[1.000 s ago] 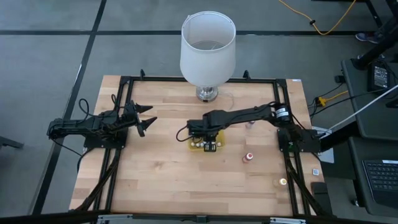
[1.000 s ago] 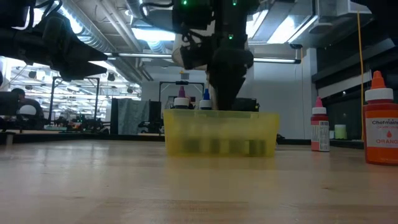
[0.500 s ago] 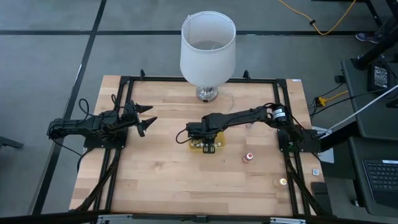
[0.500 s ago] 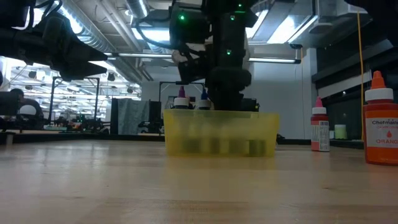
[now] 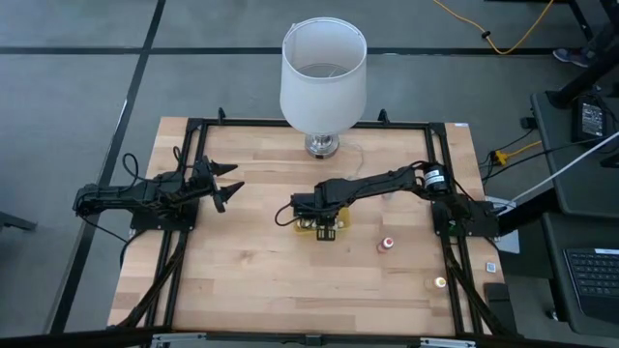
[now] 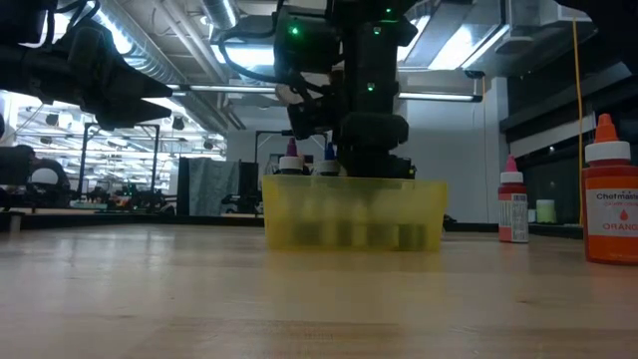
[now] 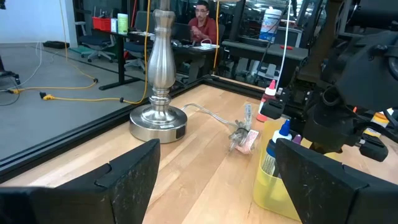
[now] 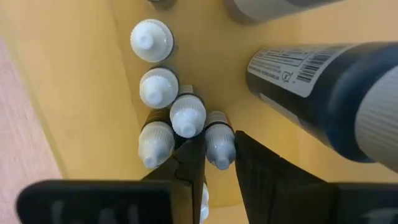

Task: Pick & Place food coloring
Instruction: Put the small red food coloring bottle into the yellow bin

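Your right gripper is down inside the yellow tray at the middle of the surface, its fingers narrow around a white-capped food coloring bottle among its neighbours; you cannot tell whether they press on it. Three more bottles stand on the surface, the red-capped bottle, the orange bottle and a pale yellow-capped bottle. Your left gripper waits at the left, fingers wide.

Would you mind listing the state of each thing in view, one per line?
Right gripper: lowered into the tray, fingers around a white-capped bottle.
Left gripper: open, empty, parked at table's left.
Yellow tray: holds upright bottles.
Red-capped bottle: upright on table.
Lamp: upright.
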Motion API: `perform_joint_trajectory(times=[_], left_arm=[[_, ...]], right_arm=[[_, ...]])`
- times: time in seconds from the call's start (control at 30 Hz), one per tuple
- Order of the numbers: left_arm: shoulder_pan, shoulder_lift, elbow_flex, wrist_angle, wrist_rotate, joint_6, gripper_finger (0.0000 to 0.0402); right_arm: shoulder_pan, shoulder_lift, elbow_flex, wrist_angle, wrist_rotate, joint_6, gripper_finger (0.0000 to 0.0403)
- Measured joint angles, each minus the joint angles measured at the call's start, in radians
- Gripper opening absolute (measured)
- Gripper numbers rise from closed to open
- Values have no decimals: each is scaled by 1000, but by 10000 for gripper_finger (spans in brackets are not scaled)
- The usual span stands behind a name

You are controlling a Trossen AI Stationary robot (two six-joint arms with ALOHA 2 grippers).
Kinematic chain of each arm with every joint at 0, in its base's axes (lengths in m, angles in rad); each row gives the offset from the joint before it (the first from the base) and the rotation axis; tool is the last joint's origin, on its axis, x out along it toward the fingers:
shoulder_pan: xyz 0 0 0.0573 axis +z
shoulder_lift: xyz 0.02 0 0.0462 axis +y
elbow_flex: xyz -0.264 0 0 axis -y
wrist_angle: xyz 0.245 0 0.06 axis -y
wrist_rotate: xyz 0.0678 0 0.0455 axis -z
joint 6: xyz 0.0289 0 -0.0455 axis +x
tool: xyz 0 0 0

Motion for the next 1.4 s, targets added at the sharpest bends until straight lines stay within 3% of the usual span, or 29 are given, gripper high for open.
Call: perform_joint_trajectory(times=[1.0,1.4], left_arm=[[0,0,0,0,0,0,312],[0,0,0,0,0,0,310]], right_arm=[[0,0,-1,17,32,0,85],[0,0,-1,23,28,-5,163]])
